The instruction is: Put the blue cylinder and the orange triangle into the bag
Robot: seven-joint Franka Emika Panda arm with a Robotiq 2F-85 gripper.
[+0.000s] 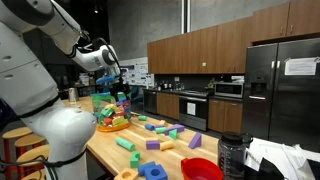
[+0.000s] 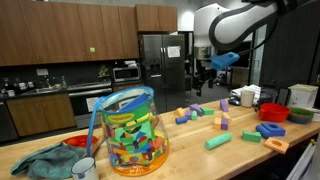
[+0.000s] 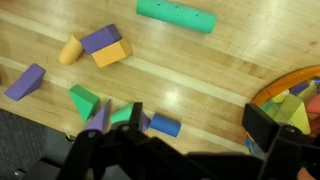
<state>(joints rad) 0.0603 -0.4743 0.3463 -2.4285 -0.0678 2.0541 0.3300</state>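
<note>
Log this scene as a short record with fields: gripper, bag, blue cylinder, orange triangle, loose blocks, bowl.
gripper: above the counter, jaws apart in the wrist view, nothing between them
bag: see-through, upright on the wooden counter, holding many coloured blocks
blue cylinder: lying on the counter by green and purple blocks, outside the bag
orange triangle: cannot be picked out for certain
loose blocks: green cylinder and others scattered on the counter
red bowl: near the counter's edge
</note>
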